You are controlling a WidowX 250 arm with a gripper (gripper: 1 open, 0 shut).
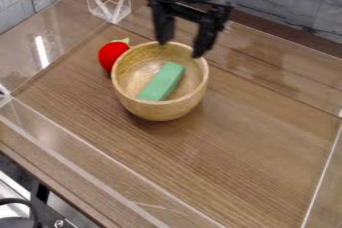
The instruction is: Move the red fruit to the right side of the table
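- Desk (147, 167): wood-grain surface, bare in the foreground. Work area for the transfer of the fruit to the right side.
- Wooden bowl (158, 115): holds 1 green block (162, 81). Keep the end effector off the rim during pickup.
- Red fruit (112, 58): located on the left part of the desk, outside the bowl, just beside its far-left rim. Actual contact with the rim cannot be confirmed.
- Handling: probably light and fairly stiff. The skin may slip or roll under uneven pressure. Damage risk is judged low.
- Grip point: close on 2 opposite flanks at the widest part of the red body, below the leafy top. Do not pull by the leaves.
- Orientation: leafy top points away from the camera and slightly right. The short long axis appears to follow that line; the rounded end faces near-left.
- End effector (183, 35): blurred, beyond the bowl; fingers spread, nothing between them.
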